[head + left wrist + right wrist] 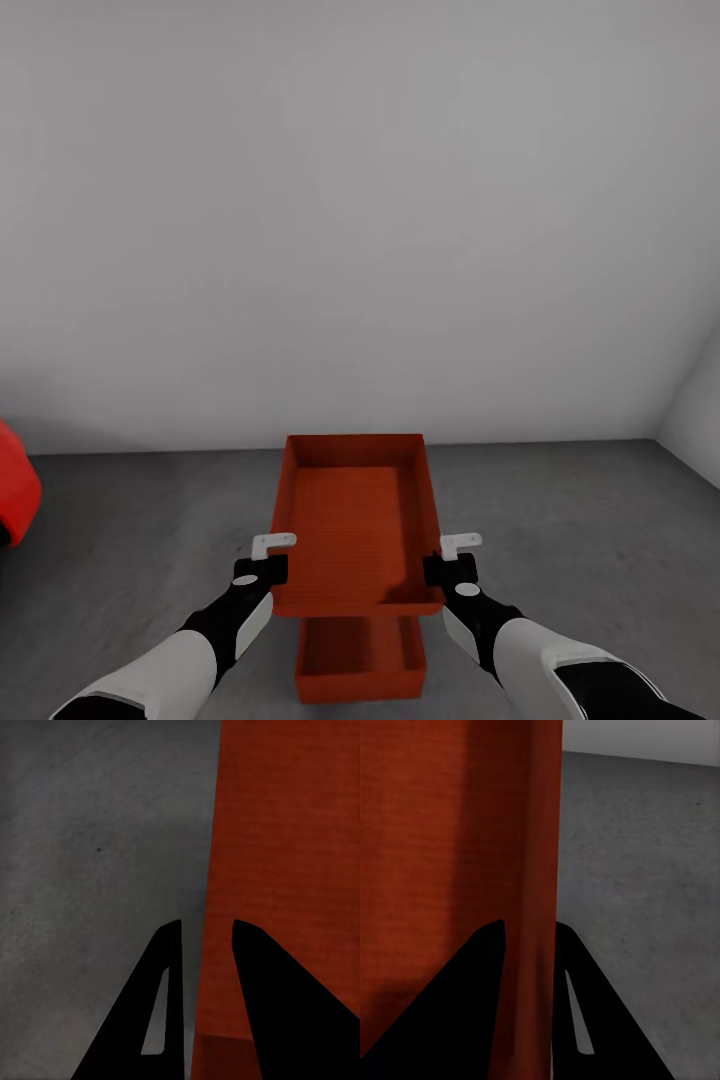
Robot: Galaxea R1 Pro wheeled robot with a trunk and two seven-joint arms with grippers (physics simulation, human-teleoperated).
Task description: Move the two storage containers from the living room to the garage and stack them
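Looks like I'm in a garage. Rough grey concrete floor (580, 540), totally bare white walls (360, 200) meeting in a corner off to my right, and the rounded edge of a red car (15, 490) poking in on my left. No furniture around me.

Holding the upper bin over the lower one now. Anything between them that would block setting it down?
Nothing visible. The upper container, gripped on its side walls by the left gripper and right gripper, hangs above the lower container on the concrete floor. The lower bin's visible interior looks empty.
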